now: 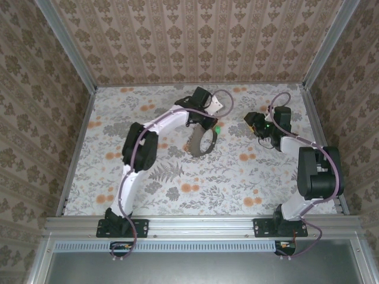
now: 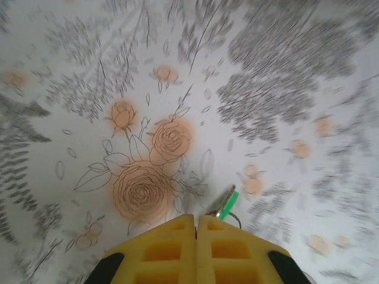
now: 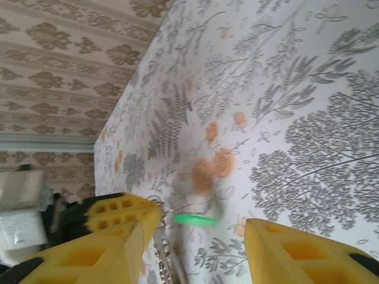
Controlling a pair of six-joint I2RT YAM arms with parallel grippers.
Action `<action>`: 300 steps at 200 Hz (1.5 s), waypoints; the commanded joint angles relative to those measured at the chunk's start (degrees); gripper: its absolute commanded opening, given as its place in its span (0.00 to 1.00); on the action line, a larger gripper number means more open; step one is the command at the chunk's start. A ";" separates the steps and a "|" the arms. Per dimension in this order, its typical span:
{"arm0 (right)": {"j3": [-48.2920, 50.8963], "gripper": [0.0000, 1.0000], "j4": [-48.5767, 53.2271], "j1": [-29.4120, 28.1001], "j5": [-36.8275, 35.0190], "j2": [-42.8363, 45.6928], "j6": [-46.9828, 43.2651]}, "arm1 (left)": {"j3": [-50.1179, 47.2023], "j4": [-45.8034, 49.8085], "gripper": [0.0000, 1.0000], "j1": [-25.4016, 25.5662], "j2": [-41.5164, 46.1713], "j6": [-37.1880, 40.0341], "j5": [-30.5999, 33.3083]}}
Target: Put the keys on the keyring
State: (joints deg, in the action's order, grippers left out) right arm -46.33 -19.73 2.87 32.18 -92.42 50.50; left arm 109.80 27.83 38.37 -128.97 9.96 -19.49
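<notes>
left gripper [image 2: 195,219] pinches tiny green-headed silver key [image 2: 227,204] near table [image 1: 177,195] far edge, likely for threading; right gripper [image 3: 198,236] half open; brown-tan hoop keyring [image 1: 201,145] beside.

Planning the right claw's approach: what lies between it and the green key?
Bare floral tabletop separates right claw from key, in the top view.

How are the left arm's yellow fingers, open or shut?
Shut: the left gripper's yellow fingers press together, no gap. Whether they pinch the green key beside them, cannot tell.
</notes>
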 commanded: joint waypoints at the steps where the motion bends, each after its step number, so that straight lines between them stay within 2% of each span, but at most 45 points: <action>1: 2.03 0.50 -3.26 -1.90 2.79 3.71 -1.64 | -4.18 -8.36 0.00 -1.43 10.42 -2.64 -9.26; 43: 4.27 0.49 -13.60 -5.85 8.40 8.68 -2.94 | -12.33 -13.57 0.00 -2.84 21.24 -3.05 -16.96; 86: 5.37 0.49 -12.62 -7.27 9.44 18.79 -7.43 | -18.21 -21.53 0.00 -3.91 29.56 -3.87 -24.94; 142: 3.12 0.50 -10.03 -8.95 11.49 27.67 -8.18 | -22.30 -29.23 0.00 -4.36 35.84 -6.69 -30.61; 169: -0.13 0.55 -8.43 -10.77 15.02 27.89 -10.91 | -22.56 -29.78 0.00 -4.36 37.35 -7.14 -33.77; 196: -1.62 0.60 -11.24 -11.09 16.27 26.59 -10.54 | -22.49 -29.60 0.00 -4.49 38.33 -6.99 -36.18; 300: -10.93 0.60 -12.31 -16.06 23.00 18.54 -12.14 | -19.98 -22.95 0.00 -4.71 39.01 -2.99 -40.98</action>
State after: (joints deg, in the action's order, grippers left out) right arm -54.87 -30.33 -11.75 51.79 -72.58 40.25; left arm 87.64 3.77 33.98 -92.14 4.71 -57.52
